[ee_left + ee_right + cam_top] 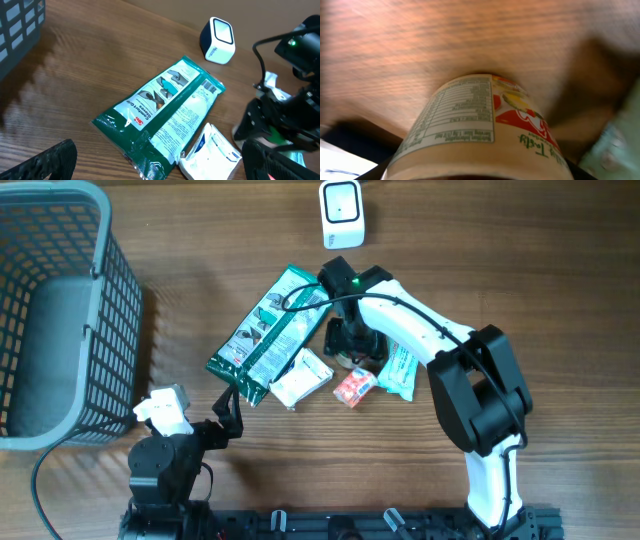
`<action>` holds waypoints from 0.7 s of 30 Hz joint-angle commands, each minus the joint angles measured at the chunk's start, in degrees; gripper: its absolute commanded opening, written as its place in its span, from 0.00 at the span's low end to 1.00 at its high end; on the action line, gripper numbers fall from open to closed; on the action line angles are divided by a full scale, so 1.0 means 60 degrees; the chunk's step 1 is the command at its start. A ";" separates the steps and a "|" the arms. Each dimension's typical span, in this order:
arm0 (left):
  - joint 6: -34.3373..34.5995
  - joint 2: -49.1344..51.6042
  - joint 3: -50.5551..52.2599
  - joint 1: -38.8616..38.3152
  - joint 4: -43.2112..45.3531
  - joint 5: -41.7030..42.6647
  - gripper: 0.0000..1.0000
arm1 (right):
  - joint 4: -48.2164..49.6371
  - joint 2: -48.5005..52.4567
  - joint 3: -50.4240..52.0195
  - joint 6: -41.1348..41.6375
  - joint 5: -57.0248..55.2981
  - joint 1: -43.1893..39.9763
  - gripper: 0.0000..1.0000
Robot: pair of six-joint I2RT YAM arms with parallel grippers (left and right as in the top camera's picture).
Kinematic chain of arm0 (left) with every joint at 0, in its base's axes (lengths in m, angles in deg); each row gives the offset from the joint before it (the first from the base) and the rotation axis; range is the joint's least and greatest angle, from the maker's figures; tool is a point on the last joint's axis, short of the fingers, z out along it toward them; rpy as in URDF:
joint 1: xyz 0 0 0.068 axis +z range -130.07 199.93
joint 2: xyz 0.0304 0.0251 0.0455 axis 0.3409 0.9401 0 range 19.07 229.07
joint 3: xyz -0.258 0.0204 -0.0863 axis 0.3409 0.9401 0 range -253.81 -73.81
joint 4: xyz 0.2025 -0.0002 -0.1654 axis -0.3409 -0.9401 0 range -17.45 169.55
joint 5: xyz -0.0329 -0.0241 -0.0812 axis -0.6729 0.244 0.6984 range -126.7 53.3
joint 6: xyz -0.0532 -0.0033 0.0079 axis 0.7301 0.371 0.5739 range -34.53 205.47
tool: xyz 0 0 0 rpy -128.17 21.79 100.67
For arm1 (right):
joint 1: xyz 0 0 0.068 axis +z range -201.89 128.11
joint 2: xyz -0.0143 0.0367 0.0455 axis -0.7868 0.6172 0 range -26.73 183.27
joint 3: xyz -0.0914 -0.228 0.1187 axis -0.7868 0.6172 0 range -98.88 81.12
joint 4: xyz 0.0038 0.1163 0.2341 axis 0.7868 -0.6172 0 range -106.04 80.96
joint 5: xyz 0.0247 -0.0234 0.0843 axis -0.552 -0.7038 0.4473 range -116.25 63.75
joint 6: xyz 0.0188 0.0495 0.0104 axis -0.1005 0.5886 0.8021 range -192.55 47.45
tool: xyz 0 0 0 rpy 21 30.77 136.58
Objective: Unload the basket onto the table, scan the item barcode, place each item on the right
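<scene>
A pale yoghurt-style cup with a nutrition panel and a red label fills the right wrist view. My right gripper has a dark finger against each side of it, shut on the cup. From overhead that gripper stands over the pile of items and hides the cup. The white barcode scanner sits at the far edge, also visible as the scanner in the left wrist view. My left gripper rests near the front, open and holding nothing, its fingers spread wide.
A long green glove package lies diagonally left of the right gripper, a white packet at its near end. A small red packet and a teal packet lie by the right arm. A grey basket stands far left.
</scene>
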 commanded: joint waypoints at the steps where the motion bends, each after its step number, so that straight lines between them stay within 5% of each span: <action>1: 0.0084 -0.0025 0.0069 0.0047 0.0025 -0.0127 1.00 | -0.0973 0.0175 -0.0958 -0.0004 0.0109 -0.0237 0.56; 8: 0.0084 -0.0025 0.0069 0.0047 0.0025 -0.0124 1.00 | -0.2339 0.0153 -0.2506 0.0240 0.1009 -0.0291 0.56; 15: 0.0084 -0.0025 0.0069 0.0047 0.0025 -0.0124 1.00 | -0.2146 0.0142 -0.2634 0.2379 0.0954 -0.0291 0.54; 21: 0.0084 -0.0025 0.0069 0.0047 0.0025 -0.0127 1.00 | -0.2696 0.0138 -0.2634 0.1574 0.2714 -0.0295 0.54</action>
